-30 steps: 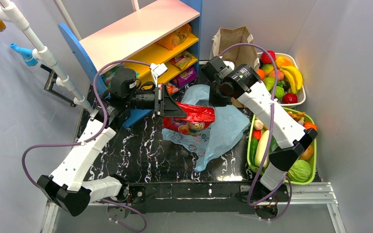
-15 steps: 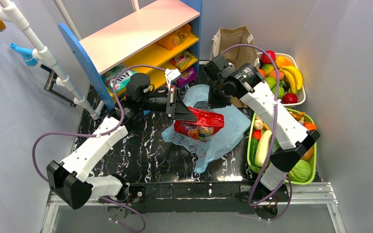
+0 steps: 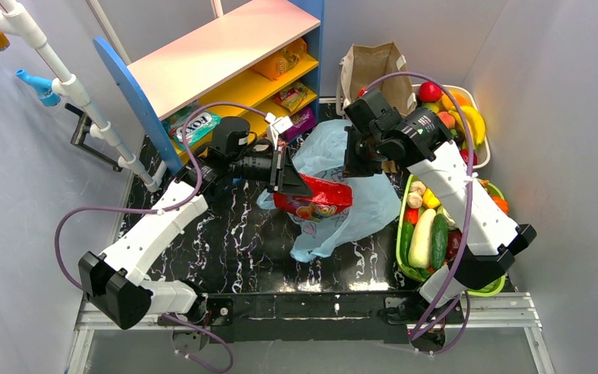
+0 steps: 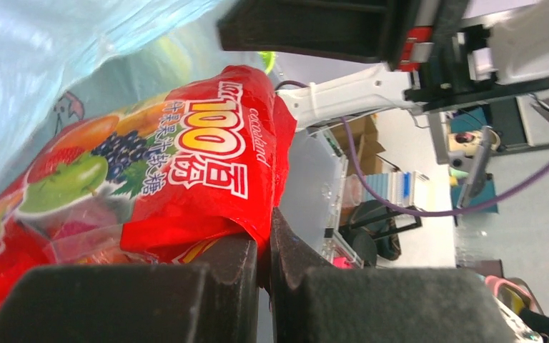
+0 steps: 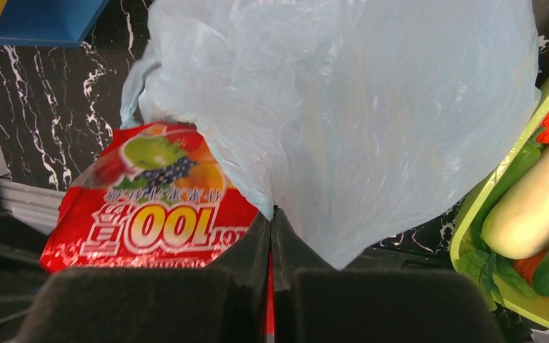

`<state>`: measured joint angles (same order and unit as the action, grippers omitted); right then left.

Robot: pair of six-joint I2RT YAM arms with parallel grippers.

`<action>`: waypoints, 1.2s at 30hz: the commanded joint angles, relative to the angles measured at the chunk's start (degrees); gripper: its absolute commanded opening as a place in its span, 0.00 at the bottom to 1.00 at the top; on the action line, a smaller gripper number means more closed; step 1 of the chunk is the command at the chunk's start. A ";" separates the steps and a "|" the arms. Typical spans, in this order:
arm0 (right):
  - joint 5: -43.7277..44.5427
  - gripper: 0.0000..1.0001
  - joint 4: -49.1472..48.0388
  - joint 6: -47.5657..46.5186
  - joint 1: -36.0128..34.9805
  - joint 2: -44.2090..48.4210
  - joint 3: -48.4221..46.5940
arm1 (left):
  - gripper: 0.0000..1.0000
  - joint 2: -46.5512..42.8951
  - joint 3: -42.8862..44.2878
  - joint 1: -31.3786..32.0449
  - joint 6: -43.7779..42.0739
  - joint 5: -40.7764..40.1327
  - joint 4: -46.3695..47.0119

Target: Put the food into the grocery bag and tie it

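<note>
A red snack packet (image 3: 315, 197) with fruit pictures hangs from my left gripper (image 3: 300, 187), which is shut on its edge (image 4: 261, 214). The packet's lower part sits at the mouth of the light-blue grocery bag (image 3: 358, 195). My right gripper (image 3: 356, 165) is shut on the bag's rim (image 5: 275, 204) and holds it lifted off the black table. In the right wrist view the packet (image 5: 150, 221) shows left of the bag (image 5: 372, 107). A teal-and-white packet (image 3: 195, 125) lies on the blue shelf's upper yellow level.
A blue, yellow and pink shelf (image 3: 226, 54) with more packets stands at the back left. A brown paper bag (image 3: 370, 62) stands behind. A white tray (image 3: 479, 160) of fruit and a green basket (image 3: 402, 234) of vegetables are at the right.
My left gripper carried the red packet right and down to the bag. My right gripper held the bag's rim almost still, and the bag bunched toward the back.
</note>
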<state>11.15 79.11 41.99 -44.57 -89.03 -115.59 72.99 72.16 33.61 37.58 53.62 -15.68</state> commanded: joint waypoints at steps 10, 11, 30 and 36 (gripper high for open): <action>-5.78 0.01 -1.01 4.19 0.38 -1.07 -1.37 | 0.00 2.39 5.85 7.86 -6.28 -20.63 -6.09; -6.14 0.01 -0.99 4.59 0.40 -1.21 -1.44 | 0.00 2.72 6.18 8.57 -5.93 -21.98 -6.02; -10.66 0.01 -5.59 6.23 2.88 2.31 4.91 | 0.07 5.20 -4.87 13.08 1.66 -26.31 23.63; -12.63 0.01 -6.75 6.61 4.11 3.33 7.85 | 0.74 7.35 -5.92 13.11 3.02 -23.76 23.79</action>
<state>0.89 74.82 47.90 -41.21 -87.95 -108.67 80.56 64.88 46.37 39.61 27.02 2.55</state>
